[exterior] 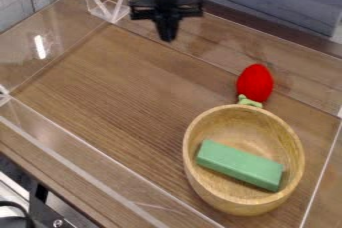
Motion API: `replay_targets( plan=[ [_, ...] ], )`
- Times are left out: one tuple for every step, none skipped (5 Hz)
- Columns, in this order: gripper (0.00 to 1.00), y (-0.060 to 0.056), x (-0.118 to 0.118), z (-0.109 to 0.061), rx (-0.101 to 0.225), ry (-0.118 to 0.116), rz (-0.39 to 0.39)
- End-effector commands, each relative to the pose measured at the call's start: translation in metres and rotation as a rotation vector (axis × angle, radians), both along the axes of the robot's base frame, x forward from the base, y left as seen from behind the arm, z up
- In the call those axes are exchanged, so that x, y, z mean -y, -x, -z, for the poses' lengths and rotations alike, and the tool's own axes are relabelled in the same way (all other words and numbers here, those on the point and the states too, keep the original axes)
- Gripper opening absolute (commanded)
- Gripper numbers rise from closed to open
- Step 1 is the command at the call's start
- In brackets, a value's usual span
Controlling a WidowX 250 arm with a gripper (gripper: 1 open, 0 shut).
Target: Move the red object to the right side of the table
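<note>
The red object [254, 82], a small strawberry-like toy with a green leafy end, lies on the brown wood-grain table [120, 102] toward the right, just behind the wooden bowl. My black gripper [166, 34] hangs over the far middle of the table, pointing down, its fingers pressed together with nothing between them. It is well to the left of and behind the red object, not touching it.
A round light wooden bowl [203, 172] sits at the front right with a green rectangular block [241, 165] inside. Low clear acrylic walls [67, 157] edge the table. A grey plank wall runs behind.
</note>
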State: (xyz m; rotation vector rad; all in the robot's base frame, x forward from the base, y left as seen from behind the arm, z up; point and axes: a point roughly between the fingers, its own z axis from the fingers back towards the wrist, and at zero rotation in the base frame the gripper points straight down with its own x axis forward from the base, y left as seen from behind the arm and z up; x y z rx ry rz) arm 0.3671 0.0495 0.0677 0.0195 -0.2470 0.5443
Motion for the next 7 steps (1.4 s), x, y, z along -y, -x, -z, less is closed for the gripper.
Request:
replay_targets(
  plan=[
    [0.0, -0.006, 0.047, -0.024, 0.081, -0.008, 0.056],
    [0.0, -0.006, 0.091, -0.02, 0.071, 0.003, 0.112],
    [0.0, -0.01, 0.13, -0.012, 0.059, 0.014, 0.163],
    [0.0, -0.009, 0.155, 0.0, 0.042, 0.028, 0.19],
    [0.0, -0.01, 0.163, 0.003, 0.032, 0.039, 0.246],
    [1.0, -0.009, 0.162, 0.001, 0.013, 0.035, 0.295],
    [1.0, -0.01, 0.167, 0.0, -0.001, 0.03, 0.26]
  ],
)
